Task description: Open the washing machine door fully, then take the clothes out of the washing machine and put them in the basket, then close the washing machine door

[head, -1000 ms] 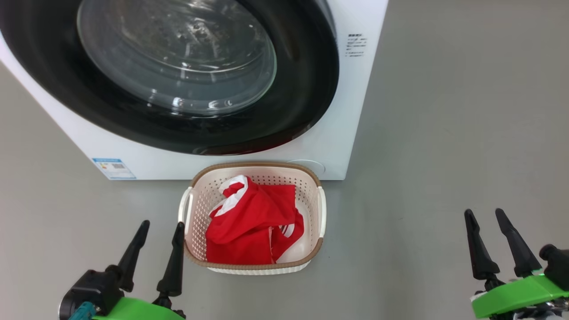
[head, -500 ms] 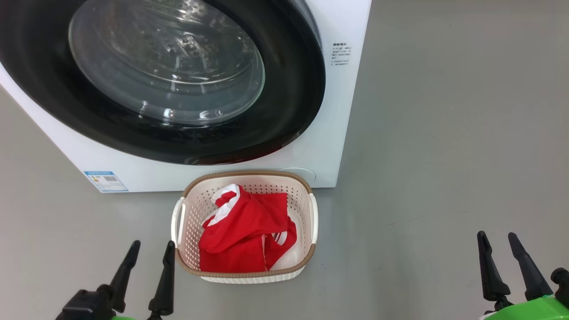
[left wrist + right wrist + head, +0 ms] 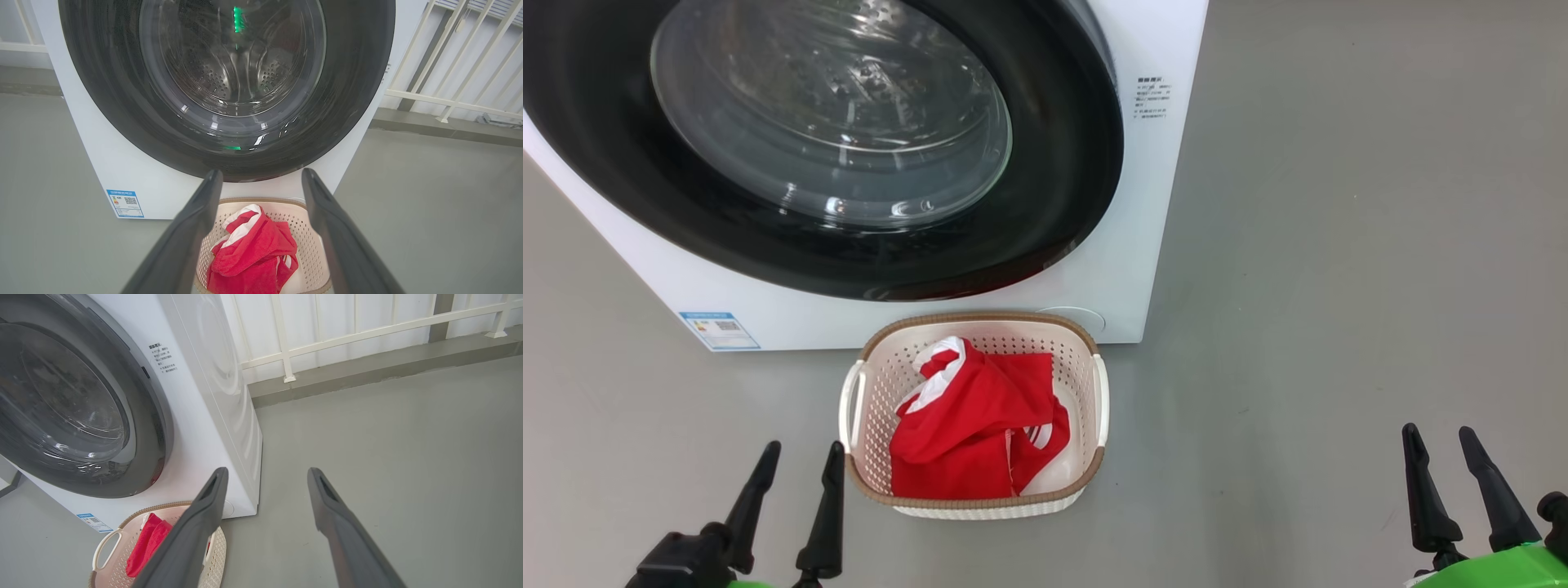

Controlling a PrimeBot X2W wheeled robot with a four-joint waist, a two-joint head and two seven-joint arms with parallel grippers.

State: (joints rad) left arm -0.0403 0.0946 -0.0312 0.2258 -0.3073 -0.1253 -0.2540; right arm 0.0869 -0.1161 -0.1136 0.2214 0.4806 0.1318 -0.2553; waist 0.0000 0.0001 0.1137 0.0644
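I see the clothes (image 3: 976, 425) in the basket (image 3: 980, 320), washing machine door (image 3: 1054, 204) looks shut, left gripper (image 3: 804, 447) and right gripper (image 3: 1437, 429) spread, empty, nothing seems left

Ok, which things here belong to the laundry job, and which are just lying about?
Job:
washing machine
its door, shut
red clothes, in the basket
left tool and right tool, both open and empty

Lying about:
white railing
grey floor
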